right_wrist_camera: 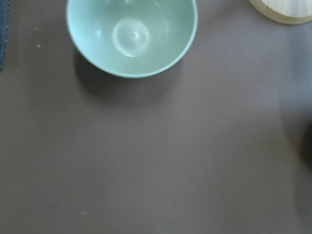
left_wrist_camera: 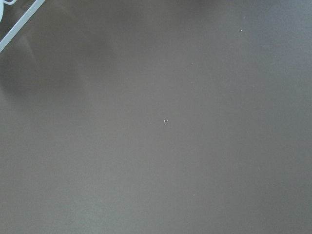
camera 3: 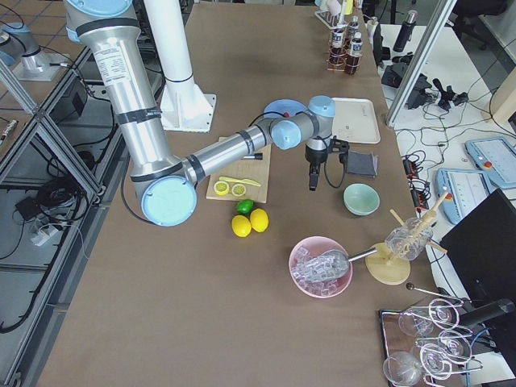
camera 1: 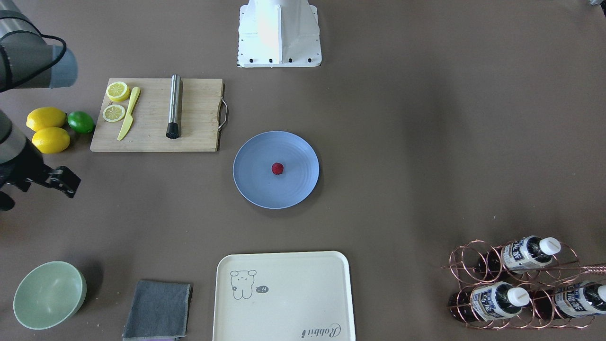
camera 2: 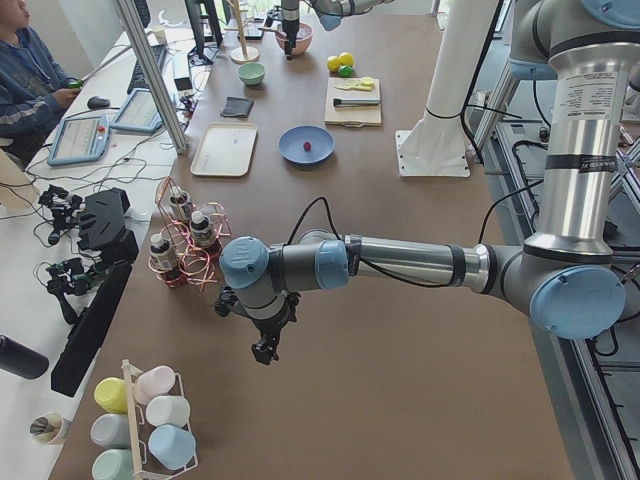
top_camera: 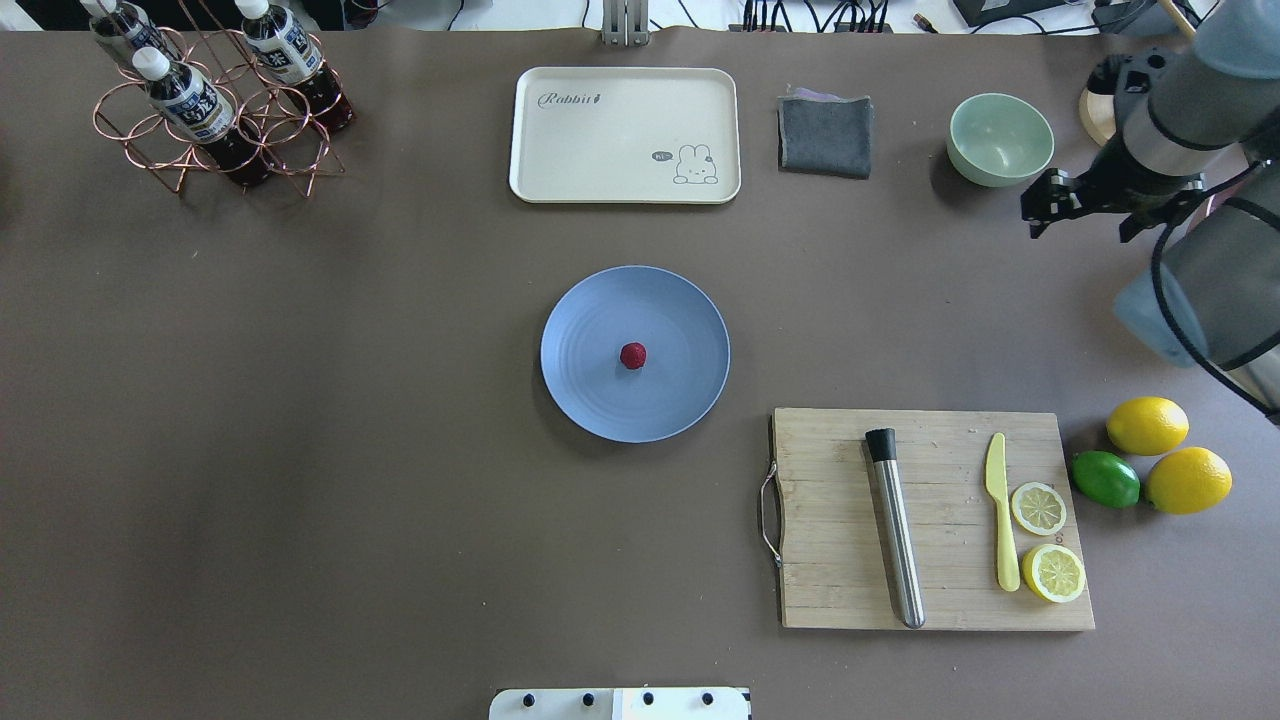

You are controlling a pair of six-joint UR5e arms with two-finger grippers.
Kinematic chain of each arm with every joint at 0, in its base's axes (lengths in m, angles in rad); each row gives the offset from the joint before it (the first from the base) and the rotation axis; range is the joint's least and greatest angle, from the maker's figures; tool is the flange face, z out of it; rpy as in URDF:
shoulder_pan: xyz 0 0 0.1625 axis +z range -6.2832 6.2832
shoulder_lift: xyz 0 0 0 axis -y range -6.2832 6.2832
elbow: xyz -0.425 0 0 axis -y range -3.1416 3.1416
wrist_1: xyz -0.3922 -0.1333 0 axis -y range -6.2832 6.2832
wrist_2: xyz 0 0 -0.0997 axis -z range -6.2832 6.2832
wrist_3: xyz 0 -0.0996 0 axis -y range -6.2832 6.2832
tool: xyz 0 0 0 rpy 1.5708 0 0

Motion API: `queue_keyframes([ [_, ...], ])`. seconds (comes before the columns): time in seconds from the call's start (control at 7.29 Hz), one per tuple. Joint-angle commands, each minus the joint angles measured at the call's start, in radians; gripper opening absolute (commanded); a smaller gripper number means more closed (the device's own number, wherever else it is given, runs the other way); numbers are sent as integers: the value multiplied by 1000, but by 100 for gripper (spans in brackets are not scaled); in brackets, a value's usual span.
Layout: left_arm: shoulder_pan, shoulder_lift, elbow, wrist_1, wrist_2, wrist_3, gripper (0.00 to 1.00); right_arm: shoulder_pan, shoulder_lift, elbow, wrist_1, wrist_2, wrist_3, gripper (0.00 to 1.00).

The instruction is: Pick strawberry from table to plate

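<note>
The strawberry is a tiny dark red berry lying near the middle of the round light blue plate, with nothing touching it. The plate sits mid-table. My right gripper hangs above the table far from the plate, close to the pale green bowl; its dark fingers look open and hold nothing. My left gripper points down over bare table near the bottle rack, and it is open.
A wooden cutting board carries a steel muddler, a yellow knife and lemon slices. Two lemons and a lime lie beside it. A cream tray, a grey cloth and a copper bottle rack line the far edge.
</note>
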Motion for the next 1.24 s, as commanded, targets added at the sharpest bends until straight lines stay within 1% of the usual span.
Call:
queue_keyframes([
  [0.0,-3,2,2,-4,3,-2,99,228,-160,-4,1,97,-424,100],
  [0.14,-5,0,-4,-4,6,-5,99,327,-203,-30,-1,144,-611,100],
  [0.27,-5,-4,-1,-4,6,-6,99,399,-221,-73,-1,167,-721,100],
  [0.41,-5,-7,-4,-4,6,-7,99,441,-226,-107,-2,168,-798,100],
  [0.55,-5,-9,-4,-4,6,-5,99,473,-228,-119,-4,172,-838,100],
  [0.69,-5,-4,-5,-4,6,-3,99,484,-232,-118,-4,174,-837,100],
  [0.96,-5,0,-4,-5,8,0,99,489,-263,-96,1,195,-832,100],
  [1.1,-8,2,-4,-5,8,3,99,489,-267,-96,1,192,-828,100],
])
